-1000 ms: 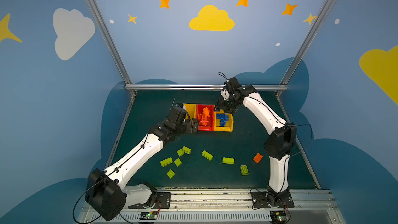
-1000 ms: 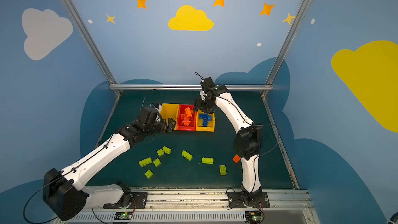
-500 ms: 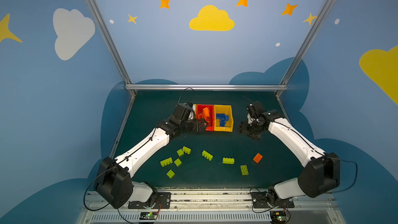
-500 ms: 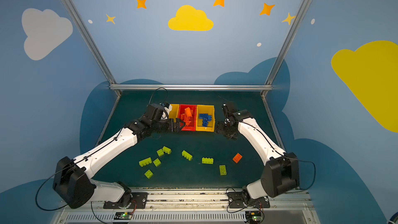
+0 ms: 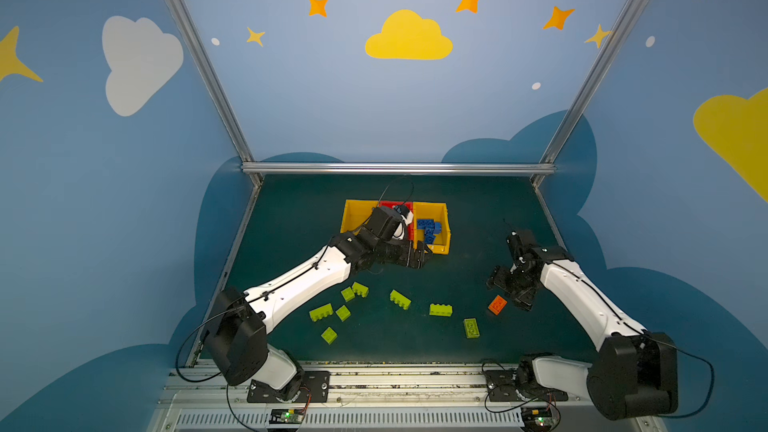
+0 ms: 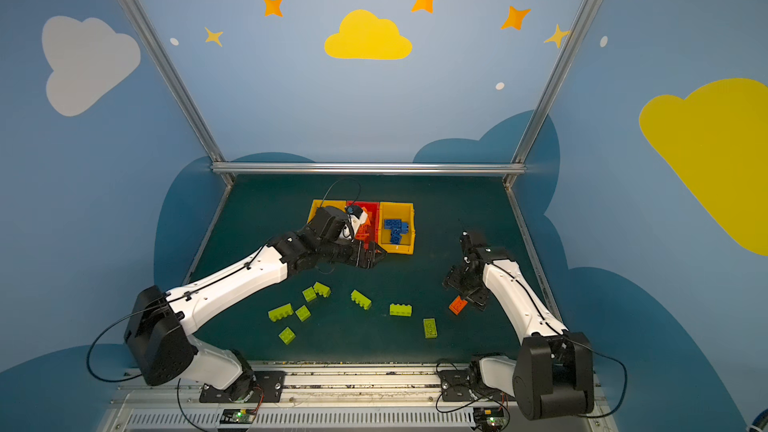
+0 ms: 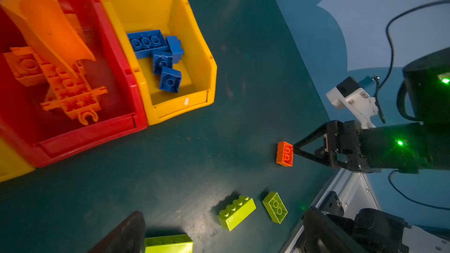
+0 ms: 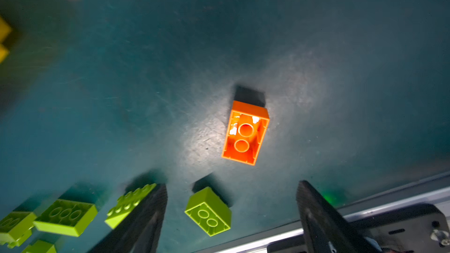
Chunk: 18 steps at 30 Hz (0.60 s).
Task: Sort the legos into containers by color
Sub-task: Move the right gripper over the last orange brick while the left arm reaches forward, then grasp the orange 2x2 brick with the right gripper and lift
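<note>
now, the right gripper (image 8: pixel 231 183) hangs low over the mat (image 8: pixel 121 69) on the right side, fingers spread wide with nothing between them. the lone orange brick (image 8: pixel 245 133) lies just past the tips, hollow side up. that spread looks set to straddle the brick's long sides, so i'd call this the line-up for a pick.

over at the far middle, three bins sit in a touching row: the left yellow bin (image 5: pixel 351 218), the red bin (image 7: pixel 85 137), and the right yellow bin (image 5: pixel 445 228) with blue bricks (image 5: pixel 430 228) inside. orange pieces (image 7: pixel 68 88) lie in the red one, so that's surely this brick's home.

the left gripper (image 5: pixel 424 257) hovers just on the near side of the red and right yellow bins, jaws wide, carrying nothing. but look, the left arm (image 5: pixel 299 280) lies across the red bin in both top views. that could block the drop.

eight green bricks (image 5: pixel 400 299) are scattered on the near mat, well apart from the bins. the rightmost green brick (image 5: pixel 471 328) lies near the orange one, so it could get nudged.
</note>
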### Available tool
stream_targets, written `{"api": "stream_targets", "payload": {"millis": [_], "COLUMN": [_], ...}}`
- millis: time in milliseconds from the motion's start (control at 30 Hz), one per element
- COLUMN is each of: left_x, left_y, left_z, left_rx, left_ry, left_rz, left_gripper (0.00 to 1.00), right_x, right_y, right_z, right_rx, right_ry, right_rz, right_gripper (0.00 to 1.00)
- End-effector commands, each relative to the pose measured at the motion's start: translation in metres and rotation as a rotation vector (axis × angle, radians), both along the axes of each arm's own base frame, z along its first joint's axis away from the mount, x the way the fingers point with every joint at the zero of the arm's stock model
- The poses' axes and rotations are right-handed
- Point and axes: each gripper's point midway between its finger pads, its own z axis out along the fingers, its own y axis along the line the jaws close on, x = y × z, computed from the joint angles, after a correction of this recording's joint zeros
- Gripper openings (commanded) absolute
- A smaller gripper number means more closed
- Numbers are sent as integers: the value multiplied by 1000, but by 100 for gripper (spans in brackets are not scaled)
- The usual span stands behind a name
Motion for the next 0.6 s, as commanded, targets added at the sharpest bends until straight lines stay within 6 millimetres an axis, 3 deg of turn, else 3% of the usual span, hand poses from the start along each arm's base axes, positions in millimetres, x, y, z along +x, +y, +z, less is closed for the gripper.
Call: {"api": "stream_targets", "payload": {"millis": [0, 367, 567], "left_x": [-2, 1, 3], "left_y": [-9, -12, -18], "left_z": [9, 7, 6], "left_rx": [18, 54, 63], "left_ry": [-44, -67, -69], "left_rz": [-33, -13, -23], "left_gripper": [100, 100, 100], "right_x": [-6, -4, 3], "right_y": [-2, 1, 0], "right_z": [-10, -41, -55], "right_rx": [2, 35, 47], "right_ry": [41, 83, 109], "right_rz": [-27, -34, -29], "right_gripper": [79, 71, 53]}}
